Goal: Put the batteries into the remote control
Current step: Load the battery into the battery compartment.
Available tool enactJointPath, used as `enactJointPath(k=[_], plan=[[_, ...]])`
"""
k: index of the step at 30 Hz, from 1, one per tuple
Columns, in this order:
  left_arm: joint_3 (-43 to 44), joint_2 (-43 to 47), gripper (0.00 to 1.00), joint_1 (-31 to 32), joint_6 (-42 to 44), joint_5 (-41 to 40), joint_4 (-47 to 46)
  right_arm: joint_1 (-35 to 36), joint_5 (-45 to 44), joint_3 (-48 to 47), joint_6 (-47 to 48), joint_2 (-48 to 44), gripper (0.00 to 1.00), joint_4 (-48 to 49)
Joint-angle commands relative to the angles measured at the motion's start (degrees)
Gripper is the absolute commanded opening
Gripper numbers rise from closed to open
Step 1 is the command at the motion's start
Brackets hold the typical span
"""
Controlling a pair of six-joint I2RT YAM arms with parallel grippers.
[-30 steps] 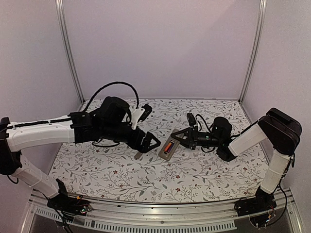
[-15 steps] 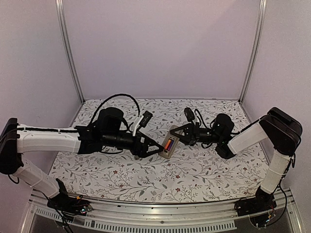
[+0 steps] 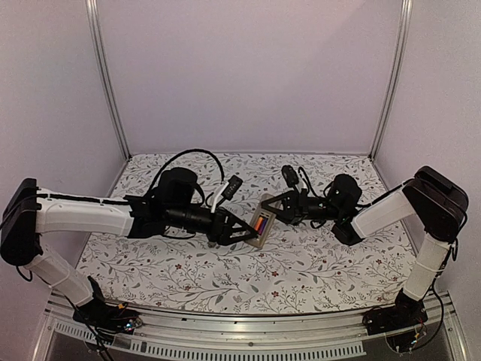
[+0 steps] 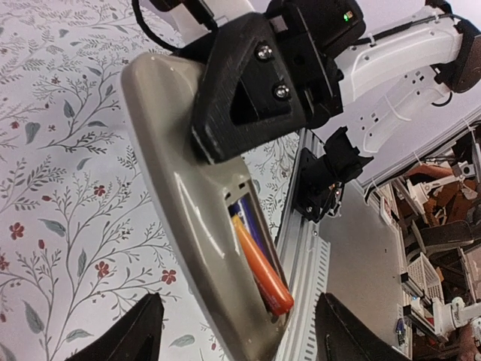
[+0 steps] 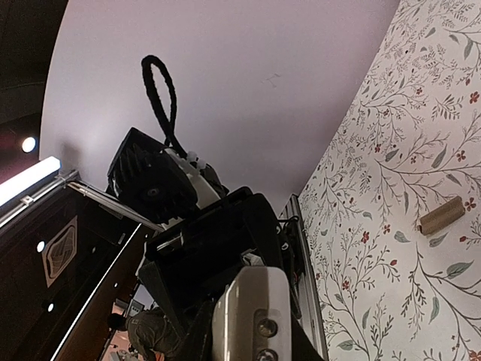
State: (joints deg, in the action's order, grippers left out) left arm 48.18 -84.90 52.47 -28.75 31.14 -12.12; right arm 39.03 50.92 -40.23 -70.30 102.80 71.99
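The remote control (image 3: 262, 221) is lifted off the table and tilted, its grey-beige back (image 4: 180, 188) facing the left wrist camera. My right gripper (image 3: 273, 208) is shut on its upper end (image 5: 255, 316). In the open compartment an orange-red battery (image 4: 259, 263) lies slanted beside a dark blue-black battery (image 4: 245, 216). My left gripper (image 3: 246, 232) is open. Its fingertips (image 4: 128, 335) stand on either side of the remote's lower end, with a gap on each side.
A small flat tan piece (image 5: 443, 214) lies on the flowered tablecloth (image 3: 188, 278), past the left arm in the right wrist view. The aluminium front rail (image 3: 248, 335) runs along the near edge. Walls and corner posts close the back and both sides.
My left gripper has moved right to the remote's lower end, and its jaws have narrowed. The right gripper has lifted and tilted the remote.
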Motion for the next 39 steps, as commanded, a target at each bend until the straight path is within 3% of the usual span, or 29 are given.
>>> enactJointPath(k=[1,17,32,34,37,39], plan=[[2.0,-1.2,0.68,-0.2,-0.1,0.9,-0.8,0.8,1.0,-1.8,0.6,-1.7,0.04,-0.1],[3.2,-2.6,0.49,-0.3,-0.2,-0.3,0.8,1.2,1.2,-2.1,1.4,-2.2,0.04,-0.9],[6.4,-5.5,0.21,-0.6,-1.9,-4.9,7.9,1.6,1.1,-1.9,1.9,-3.7,0.04,-1.5],[6.8,-5.6,0.25,-0.6,-1.7,-4.8,8.4,1.6,0.6,-1.6,3.7,-4.3,0.04,-4.5],[7.3,-5.6,0.43,-0.4,-1.9,-4.6,7.6,1.6,-0.1,-1.6,7.5,-6.2,0.03,-10.3],[8.3,-5.9,0.48,-0.1,-2.1,-4.3,7.5,1.7,-0.7,-1.6,10.6,-7.5,0.04,-13.9]])
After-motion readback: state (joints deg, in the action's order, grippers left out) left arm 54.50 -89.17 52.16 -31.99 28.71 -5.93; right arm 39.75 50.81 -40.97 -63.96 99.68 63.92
